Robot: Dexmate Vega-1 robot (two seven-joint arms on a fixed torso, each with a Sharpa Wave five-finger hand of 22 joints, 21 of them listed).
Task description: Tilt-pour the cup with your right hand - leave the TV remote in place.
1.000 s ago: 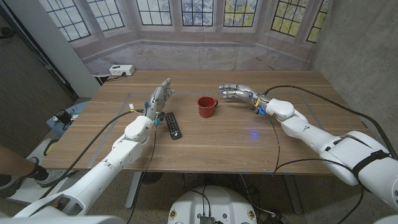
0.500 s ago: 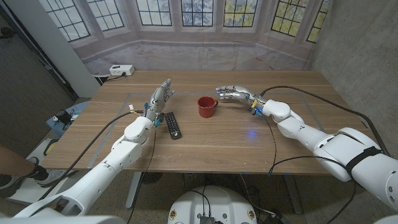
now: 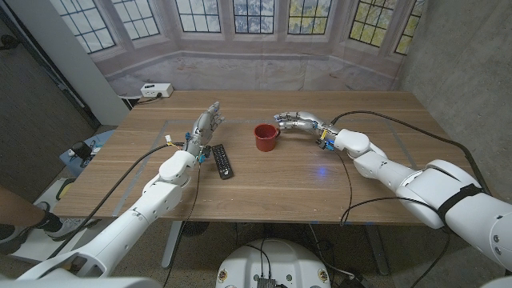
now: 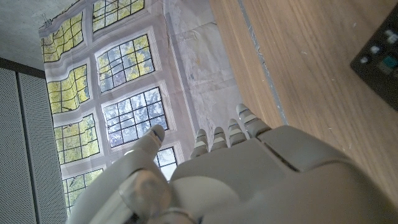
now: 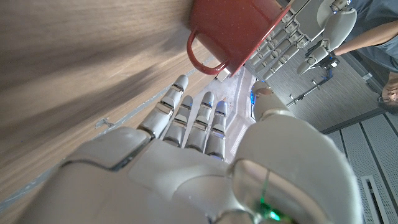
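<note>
A red cup [image 3: 266, 136] stands upright on the wooden surface [image 3: 320, 184], near the middle and toward the far side. Its handle points toward the robot's right, as the right wrist view [image 5: 205, 53] shows plainly.

The right hand [image 3: 294, 122] hovers just beside the cup on that handle side, above the surface. Its fingers [image 5: 186, 115] are stretched out and slightly apart, reaching toward the handle, and they hold nothing. In the right wrist view the fingertips sit close to the handle loop, but a gap shows between them and the cup, so the hand and the cup are apart. The thumb stands off to one side of the other fingers.

A black TV remote [image 3: 222, 160] lies flat on the surface to the cup's left, its long side running roughly from near to far. The two things are near each other but not touching. A corner of the remote with coloured buttons shows in the left wrist view [image 4: 380, 59].

The left hand [image 3: 206, 126] stands just beyond the remote's far end, raised with its fingers [image 4: 227, 134] straight, close side by side and pointing away from the robot. It grips nothing. It does not touch the remote.

A small white box [image 3: 156, 90] with a cable sits at the far left corner of the surface, well apart from everything else.
</note>
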